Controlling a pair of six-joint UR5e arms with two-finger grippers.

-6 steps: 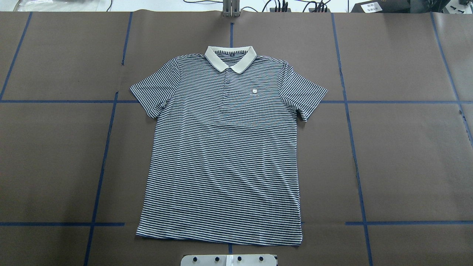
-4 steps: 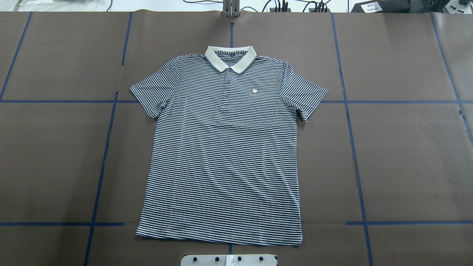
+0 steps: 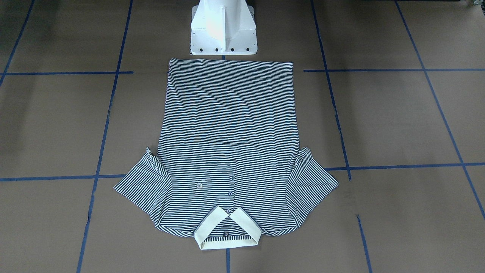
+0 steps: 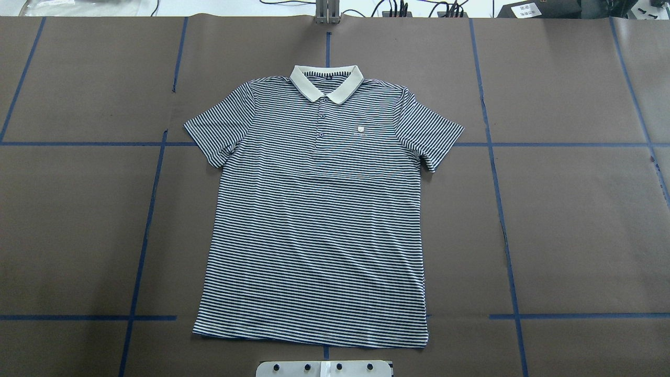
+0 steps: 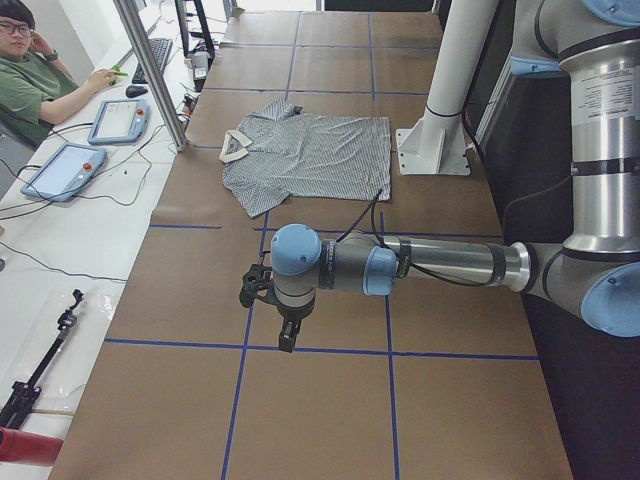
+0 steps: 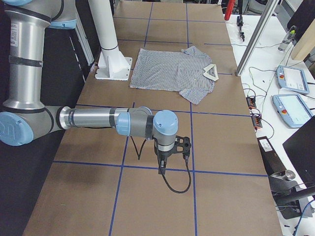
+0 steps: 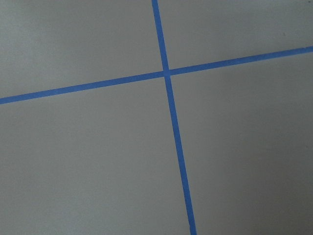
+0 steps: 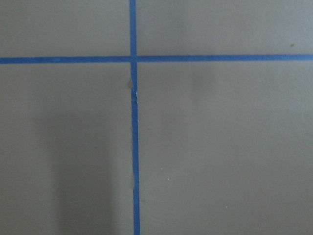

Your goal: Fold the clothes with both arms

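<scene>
White pedestal base (image 4: pixel 324 368) at 6 o'clock in the overhead view. Just beyond it, a navy-and-white striped polo shirt (image 4: pixel 319 220) lies flat, front up, on the brown tabletop (image 4: pixel 576 220), hem nearest, cream collar (image 4: pixel 327 81) at 12 o'clock. The left gripper (image 5: pixel 285 335) and right gripper (image 6: pixel 161 167) hang above blue tape lines (image 7: pixel 168 73), well apart from the shirt. Whether their fingers are apart or together cannot be told.

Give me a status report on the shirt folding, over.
Left gripper, right gripper: over the table, apart from the polo shirt, open or shut unclear. Polo shirt flat, unfolded. Nothing lying on it.
</scene>
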